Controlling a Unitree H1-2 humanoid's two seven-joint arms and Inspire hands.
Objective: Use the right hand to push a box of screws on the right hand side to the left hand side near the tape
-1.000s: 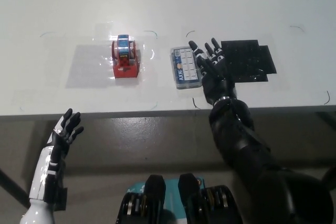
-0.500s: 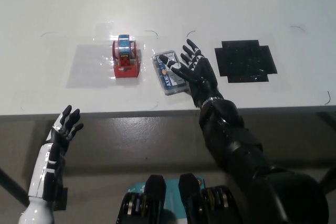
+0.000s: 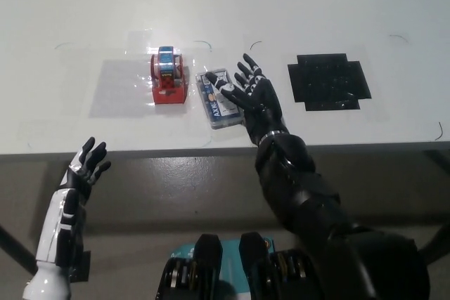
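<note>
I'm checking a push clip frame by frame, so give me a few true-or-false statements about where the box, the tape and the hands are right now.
1. The black right hand lies against the box of screws. True.
2. The box of screws sits on the black mat. False: it lies on the white table left of the mat, close to the red tape dispenser.
3. The white left hand rests on the table beside the tape. False: it is held open above table height, at the table's front edge, at lower left.
4. The box touches the tape dispenser. False: a strip of table shows between them.
5. The right hand's fingers are spread, not wrapped around the box. True.
</note>
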